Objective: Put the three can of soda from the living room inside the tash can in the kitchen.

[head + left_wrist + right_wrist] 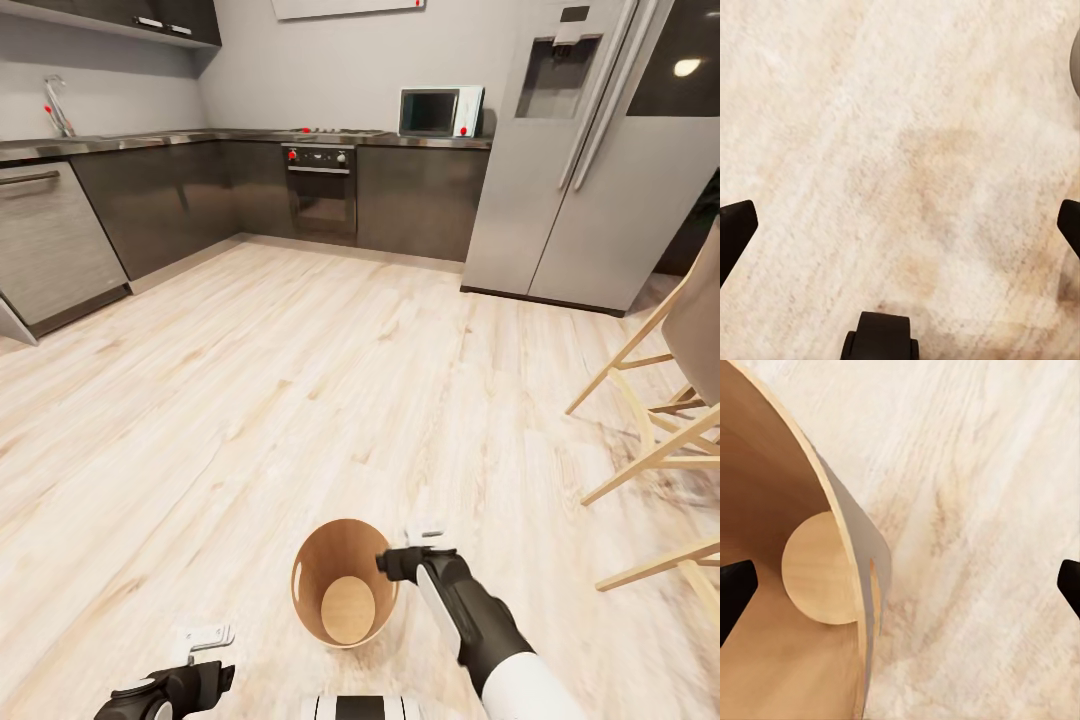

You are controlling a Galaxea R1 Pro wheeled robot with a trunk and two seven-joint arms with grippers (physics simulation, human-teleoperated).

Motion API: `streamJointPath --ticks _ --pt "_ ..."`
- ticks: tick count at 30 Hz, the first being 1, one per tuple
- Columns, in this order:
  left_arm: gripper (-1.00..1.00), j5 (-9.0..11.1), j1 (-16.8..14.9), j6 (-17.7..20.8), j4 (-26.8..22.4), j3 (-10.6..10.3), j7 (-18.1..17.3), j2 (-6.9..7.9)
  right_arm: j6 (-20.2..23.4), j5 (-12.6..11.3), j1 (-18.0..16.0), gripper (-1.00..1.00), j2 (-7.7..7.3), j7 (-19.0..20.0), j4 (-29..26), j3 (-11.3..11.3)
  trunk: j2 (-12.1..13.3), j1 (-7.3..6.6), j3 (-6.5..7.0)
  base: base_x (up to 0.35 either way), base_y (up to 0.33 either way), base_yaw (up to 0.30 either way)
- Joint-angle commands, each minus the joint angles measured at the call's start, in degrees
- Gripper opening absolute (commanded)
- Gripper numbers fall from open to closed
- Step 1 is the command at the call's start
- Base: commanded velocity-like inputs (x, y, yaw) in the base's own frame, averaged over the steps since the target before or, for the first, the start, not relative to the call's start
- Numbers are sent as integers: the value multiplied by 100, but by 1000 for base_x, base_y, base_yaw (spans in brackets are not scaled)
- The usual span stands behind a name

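Tash can (345, 580) rim sits under right end effector (424, 534), jaws spread.

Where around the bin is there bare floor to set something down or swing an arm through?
Broad bare floor runs from the bin to the cabinets and fridge. The left gripper also hangs over bare boards. Crowded: the right gripper at the bin's rim, and wooden chair legs further right.
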Motion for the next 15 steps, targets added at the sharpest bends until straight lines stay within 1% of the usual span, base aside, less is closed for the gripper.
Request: streamJointPath --ticks 1,3,6,15 --pt "100 0 0 -2 0 0 0 0 -51 -8 -67 100 0 2 177 0 0 0 0 0 0 0" --pt "100 0 0 -2 0 0 0 0 -146 -24 -171 100 0 7 435 0 0 0 0 0 0 0" --pt "100 0 0 -1 0 0 0 3 -228 -37 -232 100 0 12 597 0 0 0 0 0 0 0" --pt "100 0 0 -4 0 0 0 0 -254 -48 -246 100 0 67 728 12 0 0 0 0 0 0"
